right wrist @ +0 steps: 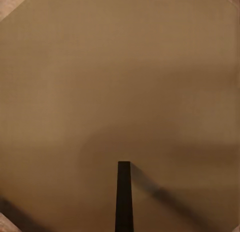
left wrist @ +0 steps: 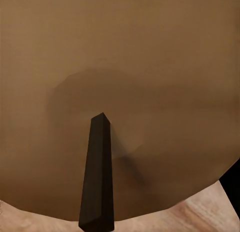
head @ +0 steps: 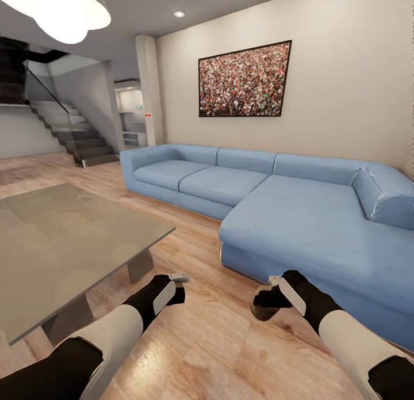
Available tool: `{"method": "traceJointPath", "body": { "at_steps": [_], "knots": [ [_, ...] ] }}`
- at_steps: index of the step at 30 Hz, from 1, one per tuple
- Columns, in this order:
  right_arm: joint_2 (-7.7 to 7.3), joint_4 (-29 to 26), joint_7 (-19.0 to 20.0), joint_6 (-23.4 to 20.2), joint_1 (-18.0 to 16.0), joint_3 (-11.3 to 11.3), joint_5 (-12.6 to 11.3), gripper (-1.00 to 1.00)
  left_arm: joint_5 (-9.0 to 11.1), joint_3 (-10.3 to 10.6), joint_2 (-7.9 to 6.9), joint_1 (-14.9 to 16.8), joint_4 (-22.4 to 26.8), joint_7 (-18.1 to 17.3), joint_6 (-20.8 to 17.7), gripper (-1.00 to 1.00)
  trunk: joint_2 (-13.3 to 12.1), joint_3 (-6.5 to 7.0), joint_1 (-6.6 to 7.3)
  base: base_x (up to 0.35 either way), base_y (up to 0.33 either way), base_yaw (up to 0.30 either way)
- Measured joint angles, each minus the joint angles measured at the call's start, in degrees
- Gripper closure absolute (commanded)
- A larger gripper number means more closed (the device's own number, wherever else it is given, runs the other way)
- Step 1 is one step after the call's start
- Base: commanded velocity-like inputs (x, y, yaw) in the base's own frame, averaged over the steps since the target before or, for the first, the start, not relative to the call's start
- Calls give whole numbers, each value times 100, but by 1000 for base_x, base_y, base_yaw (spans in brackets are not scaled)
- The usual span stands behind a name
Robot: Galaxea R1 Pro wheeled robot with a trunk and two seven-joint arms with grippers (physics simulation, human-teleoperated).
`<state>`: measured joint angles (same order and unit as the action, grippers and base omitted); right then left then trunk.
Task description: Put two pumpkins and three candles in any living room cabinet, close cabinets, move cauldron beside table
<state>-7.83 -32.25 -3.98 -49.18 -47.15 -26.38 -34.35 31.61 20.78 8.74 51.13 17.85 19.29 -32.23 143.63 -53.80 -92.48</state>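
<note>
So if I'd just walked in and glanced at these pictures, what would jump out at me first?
Probably the big blue corner sofa against the far wall, with a framed picture of a dense crowd hanging above it. Next, the low grey-beige table at the left on the wooden floor, and the robot's two black-and-white arms reaching in from below, left gripper and right gripper held low over the boards.

right claw (right wrist: 123, 197): one dark finger visible | smooth brown surface close beyond, shadowed

No text can be read; a small red mark (head: 148, 115) on the far pillar (head: 150, 89) may be a sign, too small to make out.
</note>
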Motion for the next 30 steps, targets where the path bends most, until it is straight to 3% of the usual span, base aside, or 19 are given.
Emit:
{"method": "traceJointPath", "body": {
  "at_steps": [17, 30],
  "knots": [
    [9, 0, 0, -10, 0, 0, 1, 100, 1, 3, 17, 0, -10, 0, 4, 100, -23, 373, 44, 0, 0, 2],
    [9, 1, -3, -18, -8, 1, 6, 100, 4, 8, 23, -1, -10, 0, 8, 100, -41, 554, 77, 0, 0, 58]
  ]
}}
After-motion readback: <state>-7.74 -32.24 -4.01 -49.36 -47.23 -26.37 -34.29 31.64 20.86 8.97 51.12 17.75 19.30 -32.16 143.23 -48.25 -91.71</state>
